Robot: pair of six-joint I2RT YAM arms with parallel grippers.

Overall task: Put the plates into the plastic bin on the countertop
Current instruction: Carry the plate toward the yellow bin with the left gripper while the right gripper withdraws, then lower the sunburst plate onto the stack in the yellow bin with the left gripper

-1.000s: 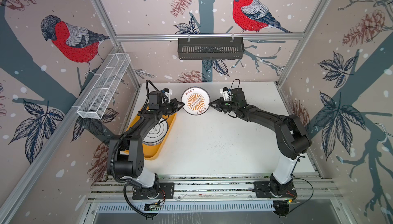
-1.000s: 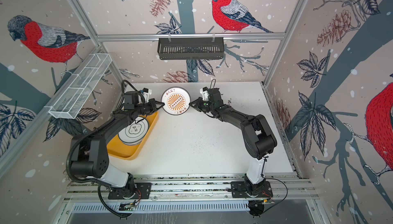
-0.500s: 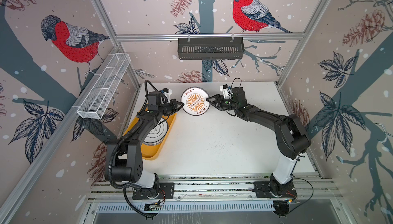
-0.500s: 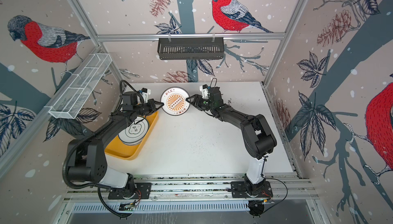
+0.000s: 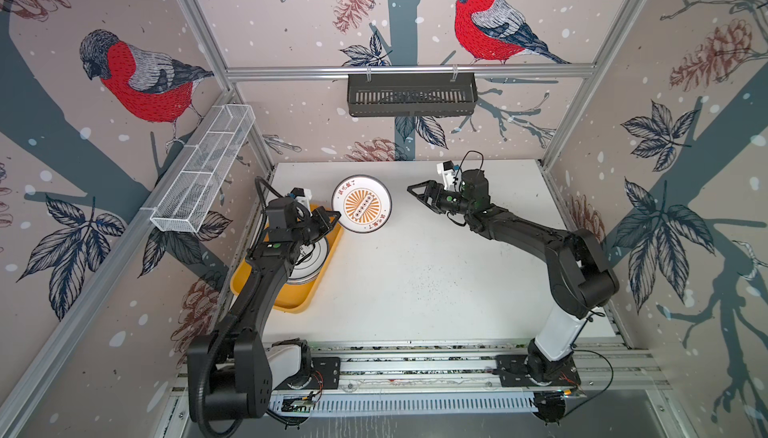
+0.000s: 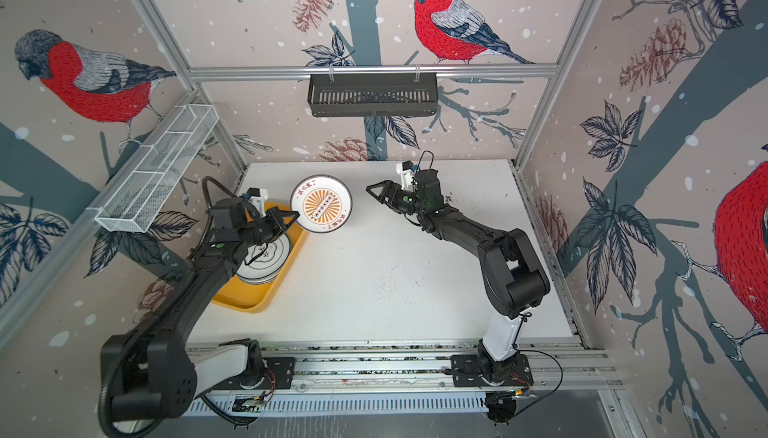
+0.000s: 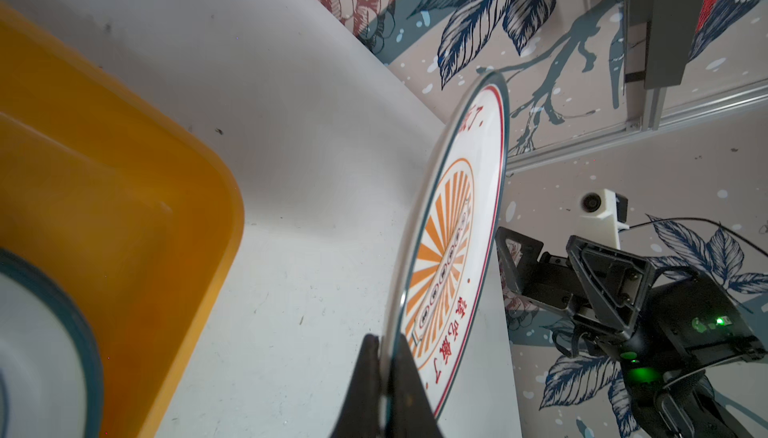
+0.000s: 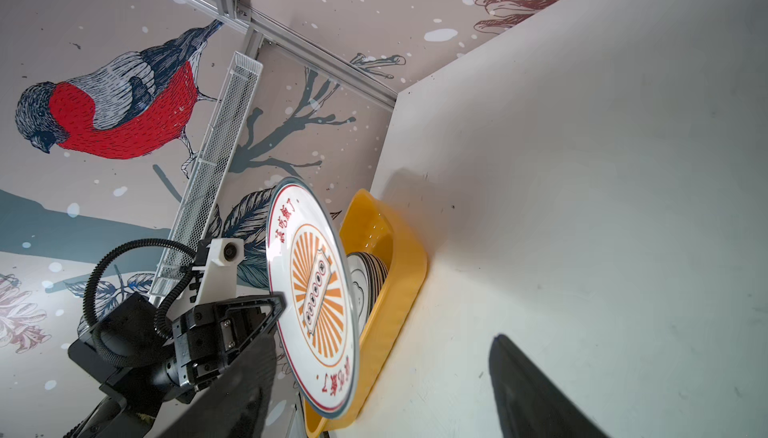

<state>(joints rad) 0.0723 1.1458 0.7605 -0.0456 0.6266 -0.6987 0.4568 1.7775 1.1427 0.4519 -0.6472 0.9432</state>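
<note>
In both top views I see my left gripper [image 5: 336, 218] clamped on the sunburst plate [image 5: 361, 205], just beside the plastic bin [image 5: 291, 305] holding stacked plates [image 6: 266, 265]; my right gripper [image 5: 417, 193] stands apart from it, jaws spread. Left wrist: fingertips [image 7: 368, 373] pinch the plate's rim. Right wrist: the plate is tilted before the bin [image 8: 399, 273].

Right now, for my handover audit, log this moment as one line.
left gripper: shut on rim of round white orange-sunburst plate | right gripper: open, apart from it | yellow-orange plastic bin: plate stack inside
</note>
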